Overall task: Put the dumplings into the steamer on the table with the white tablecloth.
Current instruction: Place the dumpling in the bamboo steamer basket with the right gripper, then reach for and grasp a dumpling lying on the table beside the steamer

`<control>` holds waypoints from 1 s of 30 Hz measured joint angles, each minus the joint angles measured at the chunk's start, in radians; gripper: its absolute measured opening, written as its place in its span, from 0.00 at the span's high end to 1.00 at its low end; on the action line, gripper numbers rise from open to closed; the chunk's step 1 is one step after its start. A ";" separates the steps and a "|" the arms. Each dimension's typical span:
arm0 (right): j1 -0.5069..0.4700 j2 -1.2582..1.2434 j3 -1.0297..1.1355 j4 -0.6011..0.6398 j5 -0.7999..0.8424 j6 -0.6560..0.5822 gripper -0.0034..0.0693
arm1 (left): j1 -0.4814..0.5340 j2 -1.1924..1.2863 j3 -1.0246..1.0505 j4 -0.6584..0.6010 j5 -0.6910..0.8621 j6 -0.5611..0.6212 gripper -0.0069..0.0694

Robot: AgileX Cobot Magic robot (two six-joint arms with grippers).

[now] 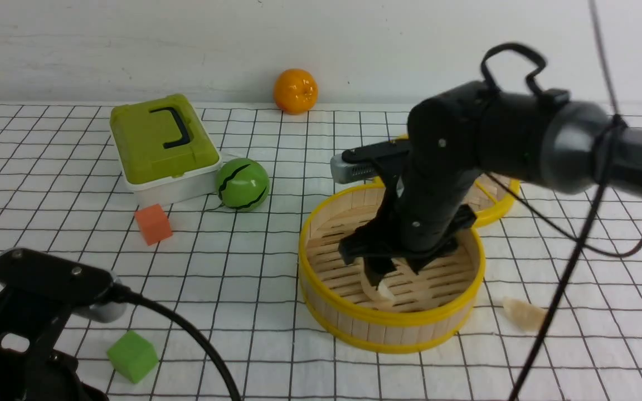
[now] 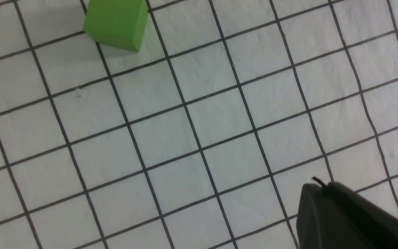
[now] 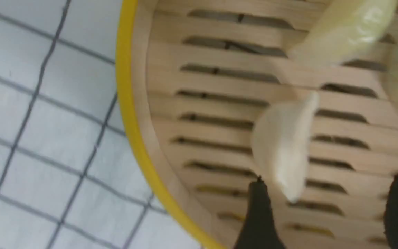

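Left hand (image 2: 318, 183), pressed together, low over the table (image 1: 226, 312). Right hand (image 1: 392, 273) spread inside the steamer (image 1: 393, 317); I see one white dumpling (image 3: 283, 145) and two green dumplings (image 3: 354, 31) in there, another dumpling (image 1: 523, 314) outside.

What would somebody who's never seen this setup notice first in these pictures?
Probably the right arm's dark gripper, its jaws apart inside the round yellow-rimmed bamboo steamer, with a cream-white dumpling on the slats below. Next, perhaps, the bright orange ball-like thing at the table's far edge, and the green-lidded box at the far left, beside a green ball with dark stripes.
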 joint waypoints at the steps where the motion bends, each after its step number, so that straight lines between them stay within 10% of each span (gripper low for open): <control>1: 0.000 -0.032 0.000 -0.021 0.044 -0.028 0.32 | 0.000 0.000 0.000 0.000 0.004 0.000 0.91; 9: -0.101 -0.166 0.000 -0.115 0.206 -0.167 0.32 | 0.000 0.000 0.000 -0.019 0.011 0.000 0.90; 17: -0.336 -0.112 0.015 0.138 0.210 -0.495 0.32 | 0.000 0.000 0.000 -0.019 0.011 0.000 0.90; 30: -0.358 0.082 0.130 0.065 0.155 -0.792 0.37 | 0.000 0.000 0.000 -0.019 0.011 0.002 0.90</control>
